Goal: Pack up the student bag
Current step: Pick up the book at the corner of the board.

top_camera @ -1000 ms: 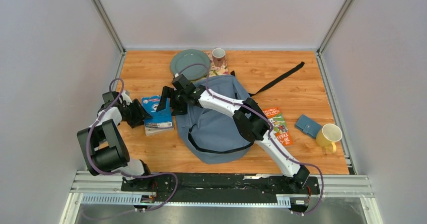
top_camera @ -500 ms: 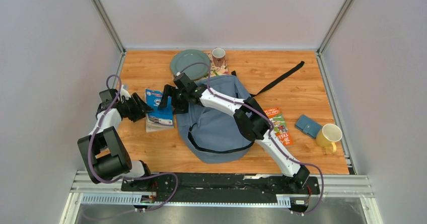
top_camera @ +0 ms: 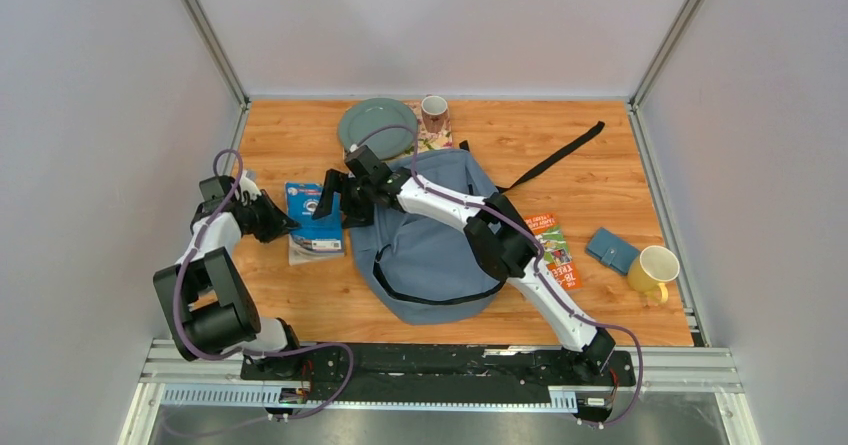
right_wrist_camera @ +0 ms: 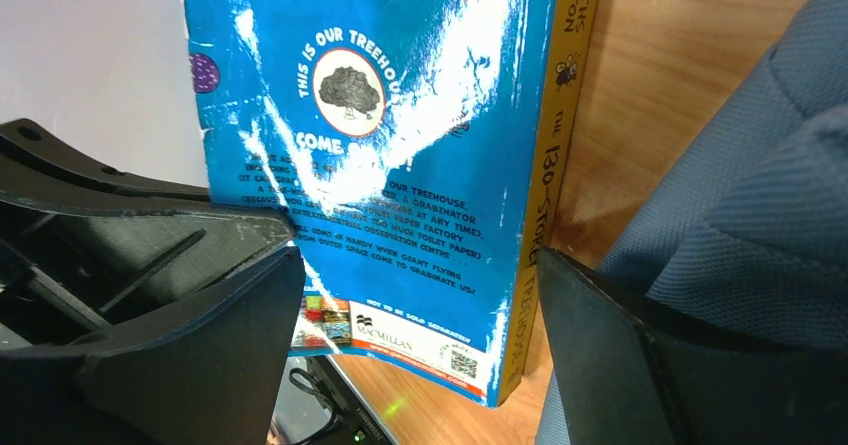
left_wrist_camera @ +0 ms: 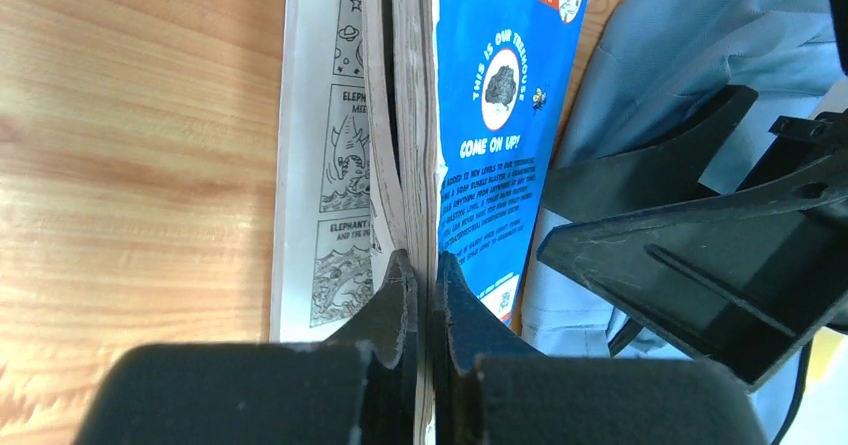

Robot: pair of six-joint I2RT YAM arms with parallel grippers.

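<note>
The student bag lies flat in the middle of the table, grey-blue with black straps. Left of it is a blue paperback book. My left gripper is shut on the book's left edge; in the left wrist view its fingertips pinch the pages and blue cover, with an illustrated page spread on the wood. My right gripper stands open at the book's right side, over the bag's edge. In the right wrist view the book fills the gap between its fingers, with the bag at right.
A grey-green plate and a patterned mug sit at the back. A black strap runs off the bag toward the back right. An orange-green book, a blue wallet and a yellow mug lie right of the bag.
My left gripper has gone from open to shut on the book's edge. The book has shifted slightly away from the near edge and its cover has lifted. The right gripper barely moved.
</note>
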